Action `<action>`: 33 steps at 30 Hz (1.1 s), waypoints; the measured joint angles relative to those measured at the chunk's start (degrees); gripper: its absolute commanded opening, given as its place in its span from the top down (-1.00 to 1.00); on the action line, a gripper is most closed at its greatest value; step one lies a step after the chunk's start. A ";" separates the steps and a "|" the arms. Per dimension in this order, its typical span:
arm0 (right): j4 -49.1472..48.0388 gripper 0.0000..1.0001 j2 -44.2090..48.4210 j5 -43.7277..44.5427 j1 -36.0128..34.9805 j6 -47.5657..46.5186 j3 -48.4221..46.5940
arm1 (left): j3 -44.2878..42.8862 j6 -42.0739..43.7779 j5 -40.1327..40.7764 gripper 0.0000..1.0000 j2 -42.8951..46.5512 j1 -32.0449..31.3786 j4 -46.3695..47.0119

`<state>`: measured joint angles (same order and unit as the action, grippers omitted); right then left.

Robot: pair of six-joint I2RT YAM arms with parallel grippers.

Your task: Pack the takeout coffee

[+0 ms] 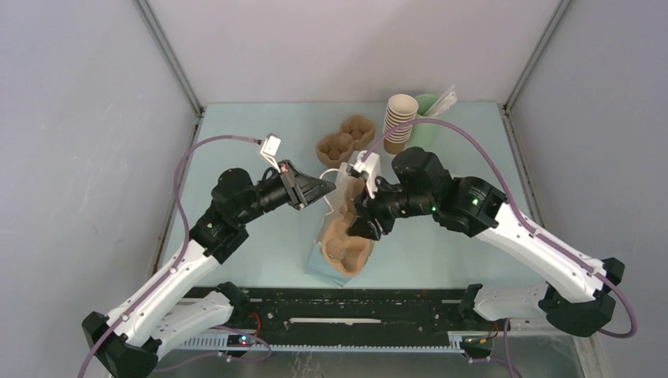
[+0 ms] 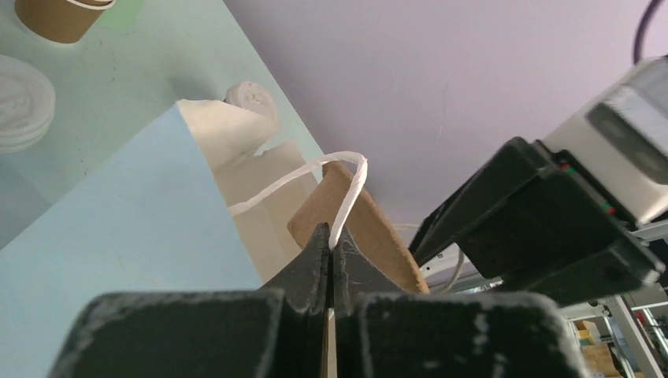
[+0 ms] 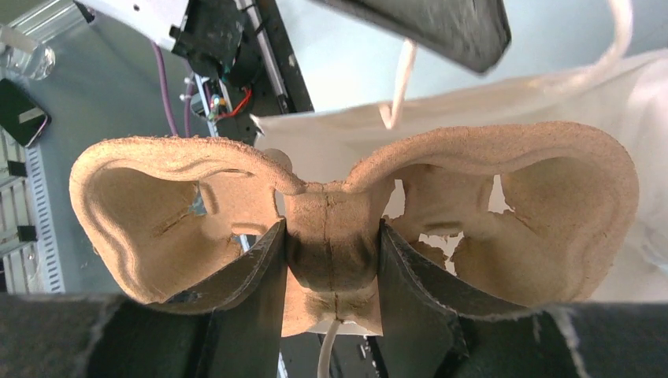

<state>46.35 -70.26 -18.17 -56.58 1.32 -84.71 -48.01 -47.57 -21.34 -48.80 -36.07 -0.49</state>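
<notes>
A pale blue paper bag (image 1: pixel 318 266) stands upright with its open mouth (image 3: pixel 473 118) facing up. My left gripper (image 1: pixel 323 187) (image 2: pixel 331 236) is shut on the bag's white cord handle (image 2: pixel 299 173) and holds it up. My right gripper (image 1: pixel 364 224) (image 3: pixel 331 236) is shut on the middle ridge of a brown pulp cup carrier (image 1: pixel 346 248) (image 3: pixel 551 205), which sits at the bag's mouth. The takeout coffee does not clearly show. A brown cup (image 2: pixel 59 17) is cut off by the edge of the left wrist view, and I cannot tell if it is the coffee.
A stack of white lids (image 2: pixel 20 102) lies near that cup. At the back stand more pulp carriers (image 1: pixel 345 140), a tall stack of lidless brown cups (image 1: pixel 400 120) and a pale green cup of sticks (image 1: pixel 429 110). Grey walls close in both sides.
</notes>
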 measured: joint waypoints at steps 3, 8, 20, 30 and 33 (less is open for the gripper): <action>0.52 0.21 2.38 -3.23 2.43 -1.11 3.37 | 0.00 0.00 -0.07 1.00 0.46 0.00 0.02; 5.44 0.22 2.36 -4.48 6.34 -2.43 1.40 | 0.00 0.26 -0.04 1.00 1.27 0.00 -0.07; 19.54 0.22 -4.22 4.63 3.10 -10.29 -10.23 | 0.00 1.57 -0.55 1.00 1.77 0.15 -0.92; 23.91 0.22 -9.94 14.03 -1.36 -14.08 -12.26 | 0.00 1.88 -1.51 1.00 1.77 0.15 -2.12; 24.13 0.22 -12.24 16.20 -1.79 -14.10 -13.84 | 0.00 2.14 -1.57 1.00 1.70 0.15 -2.21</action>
<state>70.48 -82.50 -1.98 -58.37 -12.78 -98.54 -48.01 -45.43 -22.92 -47.09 -35.92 -2.70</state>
